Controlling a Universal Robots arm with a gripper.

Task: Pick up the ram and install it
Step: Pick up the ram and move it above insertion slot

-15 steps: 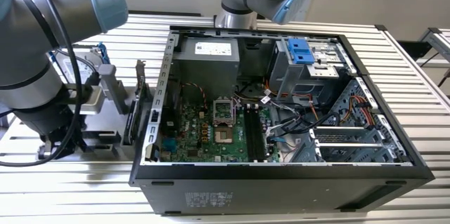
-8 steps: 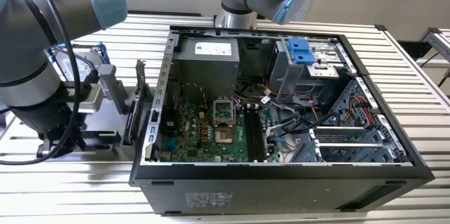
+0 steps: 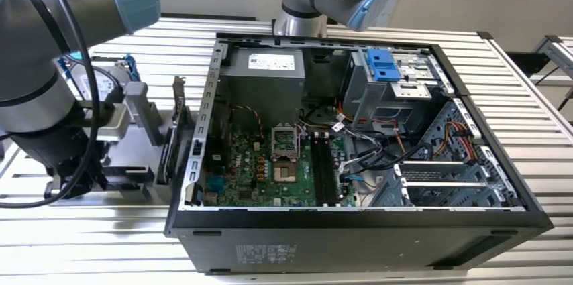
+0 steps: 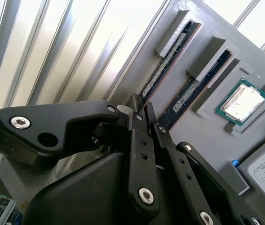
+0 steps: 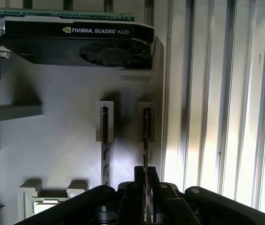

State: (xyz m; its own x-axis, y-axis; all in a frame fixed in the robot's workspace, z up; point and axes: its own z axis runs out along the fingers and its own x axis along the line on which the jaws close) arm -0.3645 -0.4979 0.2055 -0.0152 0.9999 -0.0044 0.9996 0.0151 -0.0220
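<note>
On the grey holder, two slots each hold one long dark circuit-board stick: the ram, pinched between fingers of the black gripper, and a second stick.

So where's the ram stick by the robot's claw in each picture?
Exterior view: it shows in part just right of the gripper's fingers, at the grey tray on the exterior view's left.
First wrist view: the ram stands in the slot nearer the ribbed table, running into the gripper.
Second wrist view: the ram is the stick nearer the ribbed table, leading to the gripper.
Shared landmark: the grey tray.
</note>
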